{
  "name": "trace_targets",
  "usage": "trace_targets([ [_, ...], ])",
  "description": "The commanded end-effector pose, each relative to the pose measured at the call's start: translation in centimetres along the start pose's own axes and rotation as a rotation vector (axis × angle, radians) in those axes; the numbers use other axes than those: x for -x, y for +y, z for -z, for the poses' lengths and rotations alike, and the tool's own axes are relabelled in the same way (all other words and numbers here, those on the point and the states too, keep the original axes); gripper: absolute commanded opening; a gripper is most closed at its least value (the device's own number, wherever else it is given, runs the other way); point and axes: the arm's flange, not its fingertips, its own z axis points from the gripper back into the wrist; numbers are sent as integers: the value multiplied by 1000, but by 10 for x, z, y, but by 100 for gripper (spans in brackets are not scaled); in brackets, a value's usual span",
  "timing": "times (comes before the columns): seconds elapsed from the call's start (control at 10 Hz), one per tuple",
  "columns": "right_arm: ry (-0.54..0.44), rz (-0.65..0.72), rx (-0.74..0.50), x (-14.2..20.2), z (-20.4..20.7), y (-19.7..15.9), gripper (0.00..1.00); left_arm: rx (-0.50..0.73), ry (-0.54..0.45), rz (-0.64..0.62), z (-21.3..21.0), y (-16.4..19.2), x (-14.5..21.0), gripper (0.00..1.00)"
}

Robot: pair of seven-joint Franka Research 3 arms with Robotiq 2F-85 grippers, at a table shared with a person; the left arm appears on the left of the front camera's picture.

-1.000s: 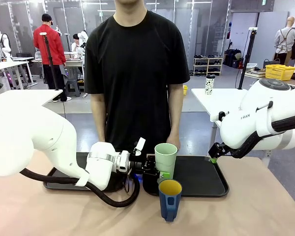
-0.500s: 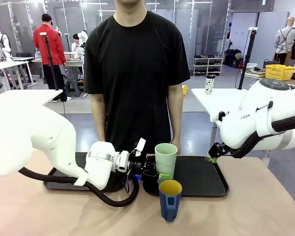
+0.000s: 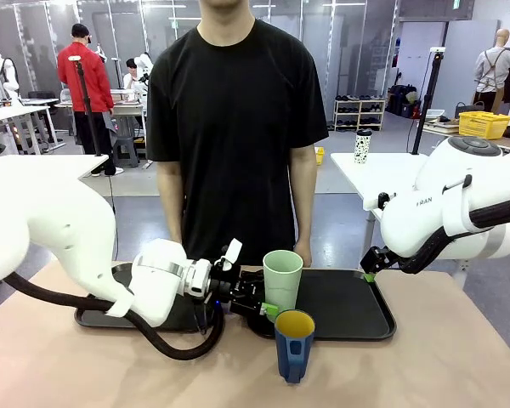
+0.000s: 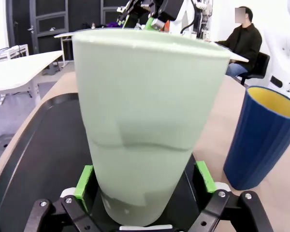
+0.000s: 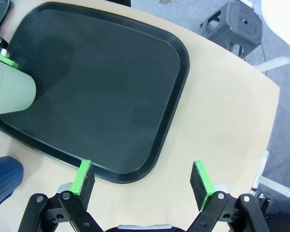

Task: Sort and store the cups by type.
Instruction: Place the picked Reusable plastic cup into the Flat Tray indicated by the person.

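My left gripper (image 3: 269, 308) is shut on the lower part of the tall pale-green tumbler (image 3: 282, 279), which leans slightly over the left end of the right-hand black tray (image 3: 357, 306). In the left wrist view the tumbler (image 4: 145, 116) sits between both green pads (image 4: 83, 181). The dark-blue mug (image 3: 294, 344) with its yellow inside stands on the table just in front of the tumbler, handle toward me; it appears as the mug (image 4: 263, 140) beside the tumbler. My right gripper (image 5: 143, 181) hangs open above that tray's (image 5: 111, 87) near edge, holding nothing.
A second black tray (image 3: 93, 319) lies at the left, partly behind my left arm. A person in a black shirt stands at the far edge, hands down by the trays. Bare tabletop (image 3: 442, 357) lies at the front right.
My left arm has pulled back to the left, taking the tumbler slightly left and tipping it a little. The mug and the right arm have not moved.
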Motion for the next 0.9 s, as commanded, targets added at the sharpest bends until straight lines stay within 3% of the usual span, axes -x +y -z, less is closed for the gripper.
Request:
trace_targets([
  [0.0,-4,2,-1,1,0,-2,100,-22,57,33,-21,-20,-15,100],
  [0.4,-4,2,-1,1,0,-2,100,-62,159,35,-54,-31,-37,100],
  [0.8,-4,2,-1,1,0,-2,100,-146,347,-2,-110,-54,-53,100],
])
